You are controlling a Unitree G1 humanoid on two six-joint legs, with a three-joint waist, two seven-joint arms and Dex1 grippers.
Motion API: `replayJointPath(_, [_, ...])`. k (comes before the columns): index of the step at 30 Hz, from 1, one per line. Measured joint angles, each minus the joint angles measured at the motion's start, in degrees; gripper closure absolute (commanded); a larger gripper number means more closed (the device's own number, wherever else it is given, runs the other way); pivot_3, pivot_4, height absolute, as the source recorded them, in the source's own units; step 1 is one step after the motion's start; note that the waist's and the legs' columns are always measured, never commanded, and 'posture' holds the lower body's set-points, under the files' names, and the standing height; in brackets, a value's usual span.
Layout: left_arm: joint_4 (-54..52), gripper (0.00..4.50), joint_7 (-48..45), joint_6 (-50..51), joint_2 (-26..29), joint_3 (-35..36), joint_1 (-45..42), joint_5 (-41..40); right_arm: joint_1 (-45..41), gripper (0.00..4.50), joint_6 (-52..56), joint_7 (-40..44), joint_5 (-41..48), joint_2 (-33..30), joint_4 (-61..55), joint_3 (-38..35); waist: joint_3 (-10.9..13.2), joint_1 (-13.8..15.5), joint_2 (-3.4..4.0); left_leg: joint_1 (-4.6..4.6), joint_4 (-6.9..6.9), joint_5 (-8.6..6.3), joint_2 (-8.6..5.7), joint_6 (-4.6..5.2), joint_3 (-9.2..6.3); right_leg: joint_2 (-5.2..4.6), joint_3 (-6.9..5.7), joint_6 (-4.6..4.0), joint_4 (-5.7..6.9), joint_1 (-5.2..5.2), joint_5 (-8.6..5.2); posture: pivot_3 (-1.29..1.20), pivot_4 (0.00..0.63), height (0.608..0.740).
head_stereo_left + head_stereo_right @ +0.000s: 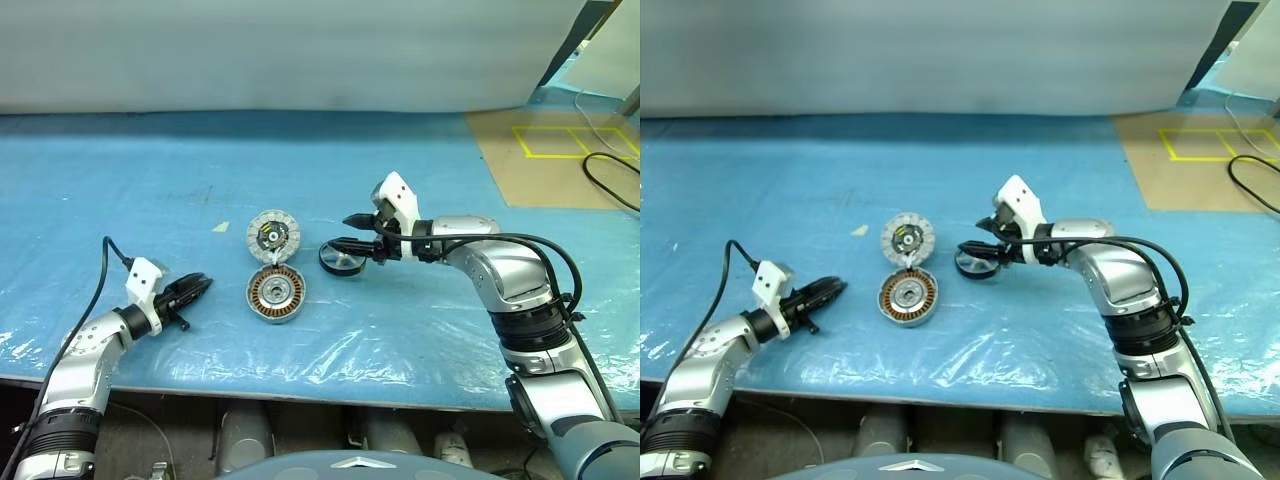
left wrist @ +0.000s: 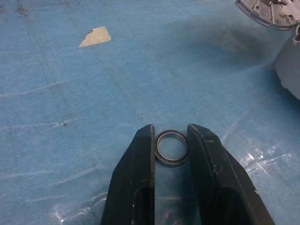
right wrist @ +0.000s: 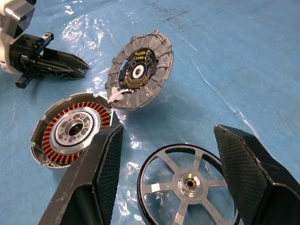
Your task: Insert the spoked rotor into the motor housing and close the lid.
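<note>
Left gripper (image 2: 171, 140) is pinching a small metal ring (image 2: 171, 148); right gripper (image 3: 168, 136) is hanging open above the spoked rotor (image 3: 187, 185), housing lid (image 3: 139, 70) open.

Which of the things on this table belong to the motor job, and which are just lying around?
Job:
- rotor, on the table between the open right gripper fingers
- housing, windings exposed
- lid, hinged open
- small metal ring, between the left gripper fingers

Lying about:
- paper scrap
- black cable
</note>
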Motion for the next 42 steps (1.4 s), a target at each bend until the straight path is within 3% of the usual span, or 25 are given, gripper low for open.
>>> replayJointPath(6, [-0.2, 3.82, -1.3, 0.7, 0.2, -0.1, 0.3, -0.4, 6.9, 1.27, -1.5, 0.0, 0.1, -1.9, 0.3, -0.5, -0.1, 0.0, 0.17, 0.17, -0.42, 0.0, -0.06, 0.0, 0.0, -0.01, -0.05, 0.02, -0.62, 0.39, 0.01, 0.0, 0.15, 0.74])
replayJointPath(16, [0.9, 3.82, -2.1, 0.7, 0.4, -0.6, -1.3, -0.3, 13.7, 1.27, -6.6, 3.5, 8.5, -1.5, -4.9, -5.9, -0.1, 0.8, 0.27, 0.25, -0.52, -0.07, -0.04, 0.13, 0.02, 0.0, -0.08, 0.02, -0.68, 0.41, 0.01, 0.0, 0.15, 0.74])
replayJointPath(20, [1.2, 3.82, -2.7, 1.2, 0.4, -1.0, -2.0, -0.4, 14.7, 1.27, -8.4, 6.7, 11.9, -1.9, -6.6, -6.4, -0.1, 1.0, 0.27, 0.23, -0.52, -0.08, -0.04, 0.15, 0.02, -0.01, -0.08, 0.02, -0.72, 0.42, 0.01, 0.0, 0.15, 0.74])
replayJointPath(29, [1.7, 3.82, -4.0, 2.1, 1.2, -1.6, -3.0, -0.4, 15.2, 1.27, -11.2, 17.7, 14.4, -10.2, -8.6, -3.4, -0.1, 1.1, 0.26, 0.18, -0.54, -0.09, -0.03, 0.17, 0.02, -0.02, -0.12, 0.04, -0.79, 0.45, 0.0, 0.0, 0.15, 0.74])
replayJointPath(42, [-1.7, 3.82, -6.0, 5.7, 1.2, -2.1, -2.5, -2.3, 11.5, 1.27, -19.1, 17.8, 9.9, -7.8, -4.8, 1.5, -0.1, 0.9, 0.24, 0.05, -0.55, -0.08, 0.0, 0.16, 0.01, -0.02, -0.22, 0.04, -0.84, 0.35, 0.0, 0.0, 0.15, 0.74])
